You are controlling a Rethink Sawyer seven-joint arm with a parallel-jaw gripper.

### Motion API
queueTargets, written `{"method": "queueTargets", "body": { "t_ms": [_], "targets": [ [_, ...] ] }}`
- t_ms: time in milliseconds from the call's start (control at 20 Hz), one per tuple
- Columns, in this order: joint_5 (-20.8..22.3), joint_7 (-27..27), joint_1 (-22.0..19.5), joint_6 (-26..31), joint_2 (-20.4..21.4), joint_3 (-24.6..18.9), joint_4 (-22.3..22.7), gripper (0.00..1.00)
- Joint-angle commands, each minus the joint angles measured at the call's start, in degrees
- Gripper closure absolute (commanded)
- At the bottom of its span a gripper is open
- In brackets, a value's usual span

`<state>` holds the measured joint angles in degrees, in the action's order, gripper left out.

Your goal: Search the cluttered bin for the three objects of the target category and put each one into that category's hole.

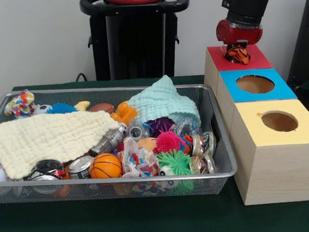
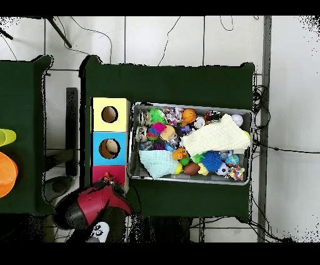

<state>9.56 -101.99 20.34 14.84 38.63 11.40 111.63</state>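
A pale yellow cloth [image 1: 44, 138] lies beside a mint cloth [image 1: 164, 105].

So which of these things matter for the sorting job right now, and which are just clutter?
In play:
- end effector
- tiger toy beneath it, over the red-topped box
- wire bin, where any other animal toys lie

Just lying about:
- blue-topped box
- yellow-topped box
- yellow cloth
- mint cloth
- mini basketball
- pink spiky ball

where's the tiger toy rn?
In the front view the orange tiger toy is at upper right, under the gripper over the red-topped box, the farthest box in the row, beyond the blue-topped box.
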Motion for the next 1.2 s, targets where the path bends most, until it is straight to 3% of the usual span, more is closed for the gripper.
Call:
{"method": "queueTargets", "body": {
  "t_ms": [50, 1150, 1200],
  "targets": [
    [0.6, -9.4, -1.9, -3.3, -3.9, 1.0, -0.4, 1.00],
    [0.3, -9.1, -2.3, -2.2, -3.7, 0.4, -0.2, 1.00],
    [0.2, -9.2, -2.3, -2.1, -3.6, 0.4, -0.1, 0.00]
  ]
}}
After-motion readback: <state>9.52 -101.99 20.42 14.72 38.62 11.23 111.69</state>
